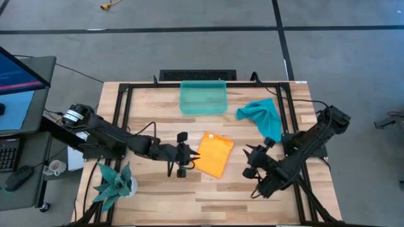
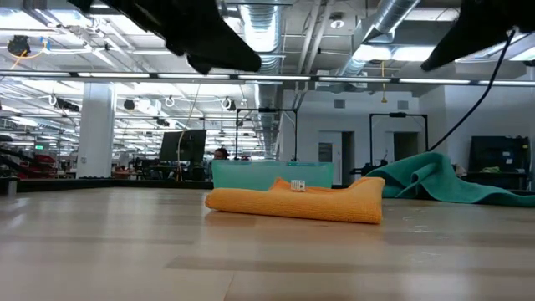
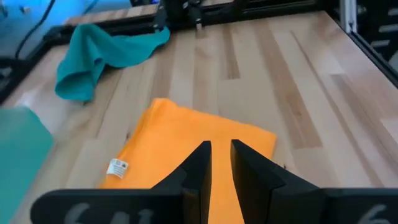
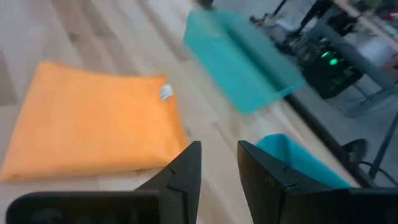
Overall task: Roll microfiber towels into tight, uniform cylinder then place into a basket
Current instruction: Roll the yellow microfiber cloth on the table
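**Orange towel folded at centre, both claws near, neither gripping**

Seen from above: orange towel (image 1: pixel 214 154) folded flat into a rough rectangle, lying at the middle of the frame on the wooden table (image 1: pixel 164 189). Small white tag (image 2: pixel 298 186) showing on its top in the low view. Basket (image 1: pixel 203 97) upright in the upper middle of the high view, just above the orange towel and apart from it. Teal towel (image 1: pixel 263 116) crumpled in a loose heap to the right of the basket, upper right of centre, one tail trailing down toward the right arm.

Left gripper (image 1: pixel 181 155) reaching in from the left of the frame, just beside the orange towel's left edge. Fingers (image 3: pixel 198 163) parted by only a narrow slit in the left wrist view, nothing between them (cloth visible beyond the tips, not pinched).

Right gripper (image 1: pixel 251 161) lower right of centre, to the right of the orange towel and clear of it. Fingers (image 4: pixel 185 165) standing partly open with a plain gap in the right wrist view, holding nothing; bare wood in the gap.

Spiky teal plant (image 1: pixel 113 181) standing at lower left in the high view. Monitor (image 1: pixel 19 75) off the table at the far left edge.
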